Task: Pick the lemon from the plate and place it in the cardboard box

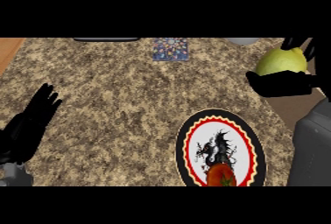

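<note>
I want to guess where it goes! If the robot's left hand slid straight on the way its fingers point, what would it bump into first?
Probably nothing nearby. The open black left hand points up and slightly right over bare speckled granite counter. Farther along that line sits a dark-rimmed object, though the hand might pass left of it.

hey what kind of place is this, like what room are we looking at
Probably a kitchen: a speckled granite counter, a patterned plate with a tomato on it, and a lemon held in the right hand.

The plate (191, 131) lies on the counter (116, 96), near its front right. A tomato (220, 176) sits on the plate's front part. The lemon (282, 61) is behind the plate, to the right.
</note>
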Controlling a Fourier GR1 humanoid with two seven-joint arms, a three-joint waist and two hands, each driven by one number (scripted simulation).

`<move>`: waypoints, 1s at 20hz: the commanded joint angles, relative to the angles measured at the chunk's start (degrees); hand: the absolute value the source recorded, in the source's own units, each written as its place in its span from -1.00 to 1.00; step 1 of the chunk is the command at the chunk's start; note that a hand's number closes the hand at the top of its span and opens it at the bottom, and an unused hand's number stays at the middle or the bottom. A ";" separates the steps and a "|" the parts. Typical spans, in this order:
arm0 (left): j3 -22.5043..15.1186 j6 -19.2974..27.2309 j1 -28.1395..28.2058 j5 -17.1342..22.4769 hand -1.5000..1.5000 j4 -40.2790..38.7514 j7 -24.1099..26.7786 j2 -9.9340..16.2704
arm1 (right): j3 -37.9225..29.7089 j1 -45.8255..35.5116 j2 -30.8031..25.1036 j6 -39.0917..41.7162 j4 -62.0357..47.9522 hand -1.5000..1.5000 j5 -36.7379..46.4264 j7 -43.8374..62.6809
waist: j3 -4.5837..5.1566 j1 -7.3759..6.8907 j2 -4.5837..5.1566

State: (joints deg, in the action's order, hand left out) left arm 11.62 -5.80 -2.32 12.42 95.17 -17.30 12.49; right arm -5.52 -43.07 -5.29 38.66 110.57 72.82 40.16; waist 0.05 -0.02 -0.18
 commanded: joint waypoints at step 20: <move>1.29 -1.40 0.46 0.46 0.00 0.95 -0.02 -0.37 | -13.42 8.42 -17.24 -19.35 -19.80 1.00 -8.04 -18.94 | -0.05 -0.17 0.17</move>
State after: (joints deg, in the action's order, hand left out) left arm 12.51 -6.40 -2.73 12.19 95.04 -17.04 11.98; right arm -18.89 -38.78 -22.54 23.32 91.43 65.87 23.88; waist -0.01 -0.24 0.07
